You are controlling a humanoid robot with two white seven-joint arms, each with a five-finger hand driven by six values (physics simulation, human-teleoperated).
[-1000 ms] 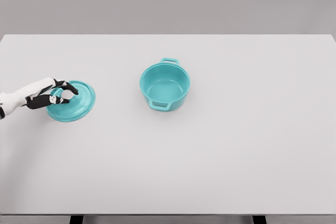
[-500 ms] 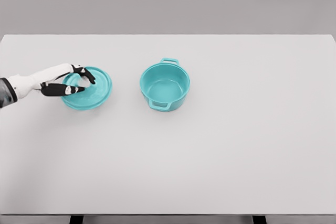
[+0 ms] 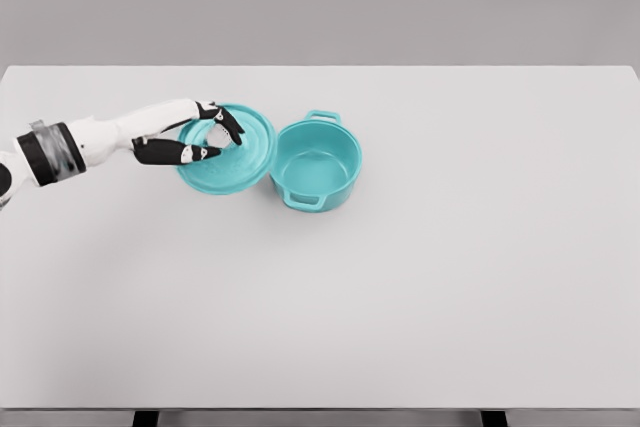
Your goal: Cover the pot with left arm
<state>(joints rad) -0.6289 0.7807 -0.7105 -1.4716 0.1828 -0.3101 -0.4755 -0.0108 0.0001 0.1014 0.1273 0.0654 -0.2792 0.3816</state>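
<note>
Left hand [image 3: 195, 137] grips lid [image 3: 228, 149] by its centre, apparently its knob, keeping rim free | pot [image 3: 314, 161] open, just beyond the fingertips | lid awaits seating.

Left hand [image 3: 192, 137] reaching in from the table's [image 3: 450, 297] left edge, fingers closed around the teal lid [image 3: 235, 155]. Lid tilted, just left of the open teal pot [image 3: 314, 162], overlapping its rim. Pot upright, toward the table's far edge.
</note>
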